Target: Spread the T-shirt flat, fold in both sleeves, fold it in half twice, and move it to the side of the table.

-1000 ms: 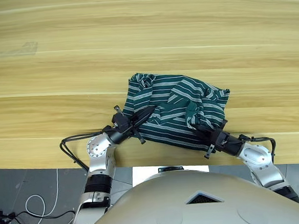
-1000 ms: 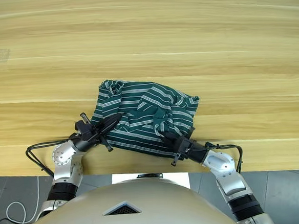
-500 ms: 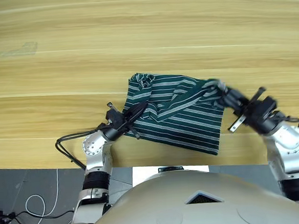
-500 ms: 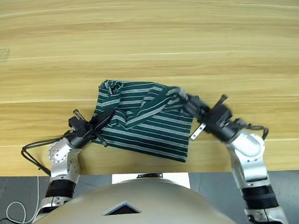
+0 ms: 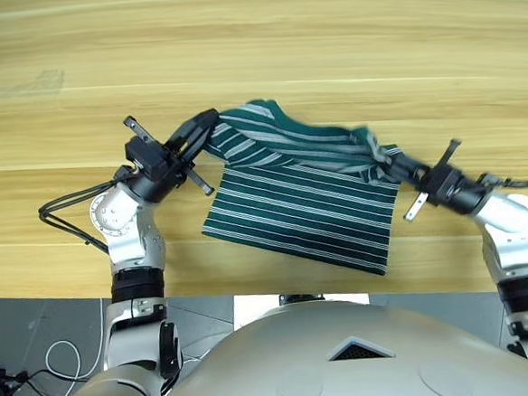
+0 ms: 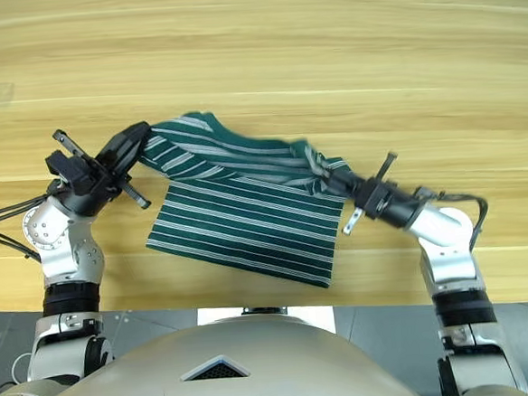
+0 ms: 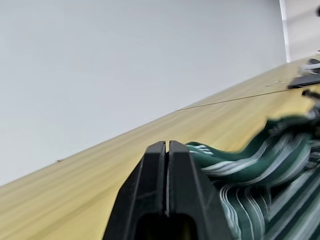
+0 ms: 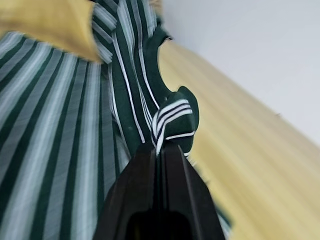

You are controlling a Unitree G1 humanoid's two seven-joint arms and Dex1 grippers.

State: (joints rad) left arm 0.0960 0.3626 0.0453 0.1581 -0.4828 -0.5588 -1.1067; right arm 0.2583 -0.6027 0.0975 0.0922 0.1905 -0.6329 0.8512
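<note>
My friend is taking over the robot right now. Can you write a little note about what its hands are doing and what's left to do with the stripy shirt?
Left gripper: shut on one end of the T-shirt's far edge.
Right gripper: shut on the other end, with cloth bunched at its tips.
T-shirt: stretched between the two; its lower part lies near the front edge of the table.
Done: nothing finished; the shirt is not yet flat.
Left: lay it flat, fold in both sleeves, fold in half twice, move it aside.
</note>
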